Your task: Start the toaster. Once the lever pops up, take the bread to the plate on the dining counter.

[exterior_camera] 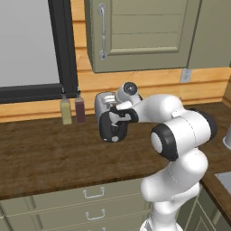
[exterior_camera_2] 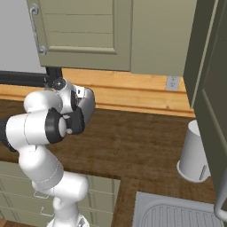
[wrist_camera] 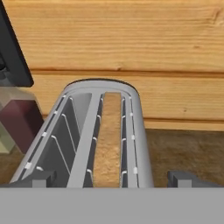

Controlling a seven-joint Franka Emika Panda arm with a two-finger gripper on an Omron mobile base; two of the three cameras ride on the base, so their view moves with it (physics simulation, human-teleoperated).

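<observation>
Hovering right over the toaster, the end effector has its two dark fingertips set wide apart, one past the right long side of the silver body, the other over its left-hand slot, with nothing held between them. In the hand view the toaster runs away from the camera toward 12 o'clock, and the bread sits down in its right-hand slot as a tan strip between the wire guides; the left-hand slot shows bare grey metal. At 9 o'clock of the toaster in that view stand a dark red bottle and, partly cut off at the edge, a paler bottle. In the left base view the toaster stands on the dark wood tabletop against the wooden wall panel, its black end panel facing the camera, the arm's hand lying across its top; the two slim bottles stand just beside it at 9 o'clock. In the right base view the toaster is largely hidden behind the arm's wrist, and a white canister sits well apart at 3 o'clock, near a steel sink.
</observation>
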